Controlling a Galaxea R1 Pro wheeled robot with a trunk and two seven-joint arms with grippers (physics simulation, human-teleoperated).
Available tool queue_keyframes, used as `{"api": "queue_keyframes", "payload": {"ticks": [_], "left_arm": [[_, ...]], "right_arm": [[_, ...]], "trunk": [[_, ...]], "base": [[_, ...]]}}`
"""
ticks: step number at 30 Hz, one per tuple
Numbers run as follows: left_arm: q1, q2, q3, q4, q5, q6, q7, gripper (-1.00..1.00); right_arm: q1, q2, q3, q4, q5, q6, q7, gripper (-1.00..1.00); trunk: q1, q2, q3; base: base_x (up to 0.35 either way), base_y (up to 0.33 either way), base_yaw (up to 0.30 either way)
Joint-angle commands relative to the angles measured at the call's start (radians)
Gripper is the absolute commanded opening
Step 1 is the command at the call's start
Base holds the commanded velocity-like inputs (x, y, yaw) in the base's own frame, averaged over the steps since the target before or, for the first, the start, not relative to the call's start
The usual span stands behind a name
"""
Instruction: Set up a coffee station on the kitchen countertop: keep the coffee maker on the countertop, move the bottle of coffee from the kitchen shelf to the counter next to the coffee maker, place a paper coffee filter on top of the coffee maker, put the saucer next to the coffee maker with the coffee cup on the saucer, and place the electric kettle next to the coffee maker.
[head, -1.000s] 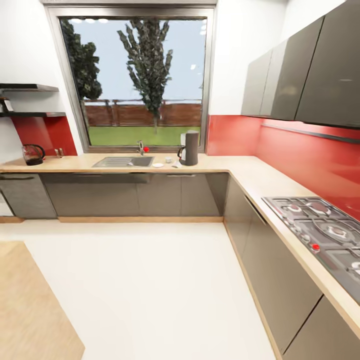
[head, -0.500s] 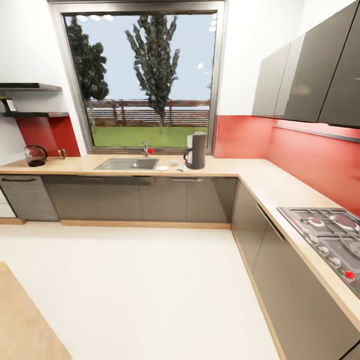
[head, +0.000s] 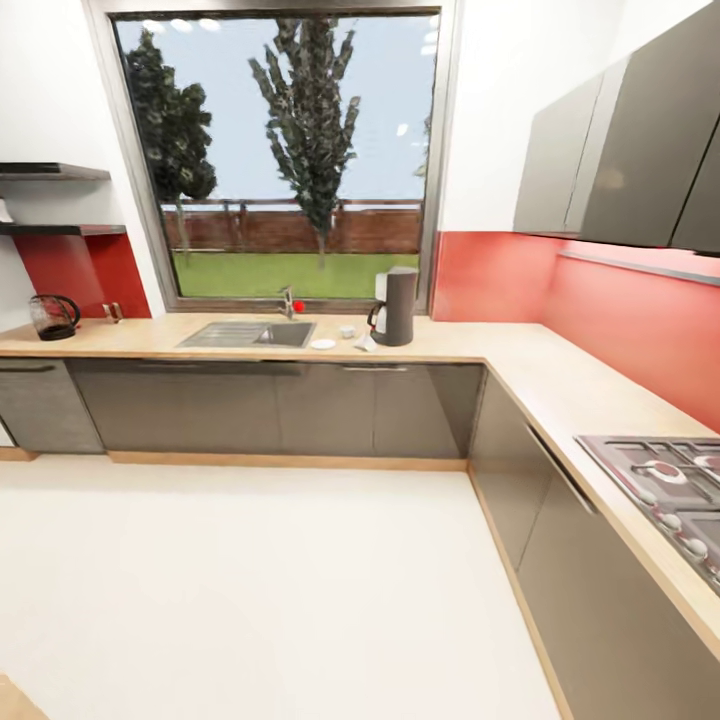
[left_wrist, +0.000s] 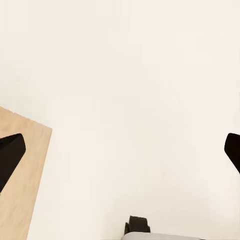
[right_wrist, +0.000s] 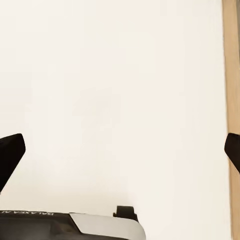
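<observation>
Across the floor ahead, your coffee maker (head: 397, 306) stands on the kitchen countertop (head: 480, 345); the electric kettle (head: 52, 316) sits far off to its left. Both grippers (left_wrist: 120, 150) (right_wrist: 120, 150) hang wide open, empty, above the floor.

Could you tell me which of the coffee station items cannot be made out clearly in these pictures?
- Bottle of coffee: head view, the kitchen shelf is cut off by the left edge.
- Coffee cup and saucer: head view, too small for detail.
- White scrap beside the coffee maker: too small to identify.
</observation>
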Motion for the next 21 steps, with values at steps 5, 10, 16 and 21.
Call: {"api": "queue_keyframes", "payload": {"ticks": [5, 10, 16, 21], "left_arm": [[-0.001, 0.000, -0.002, 0.001, 0.010, -0.003, -0.001, 1.00], [-0.001, 0.000, -0.002, 0.001, 0.010, -0.003, -0.001, 1.00], [-0.001, 0.000, -0.002, 0.001, 0.010, -0.003, -0.001, 1.00], [-0.001, 0.000, -0.001, 0.001, 0.010, -0.003, -0.001, 1.00]], "right_arm": [[-0.001, 0.000, -0.001, 0.000, 0.006, -0.003, -0.001, 1.00], [-0.001, 0.000, 0.000, 0.000, 0.007, -0.003, -0.001, 1.00], [-0.001, 0.000, -0.001, 0.000, 0.007, -0.003, -0.001, 1.00], [-0.001, 0.000, -0.001, 0.000, 0.007, -0.003, -0.001, 1.00]], "trunk": [[0.001, -0.002, -0.002], [0.001, -0.002, -0.002], [0.001, -0.002, -0.002], [0.001, -0.002, -0.002]], "base": [[0.338, 0.000, 0.116], [0.338, 0.000, 0.017], [0.338, 0.000, 0.000], [0.338, 0.000, 0.000]]}}
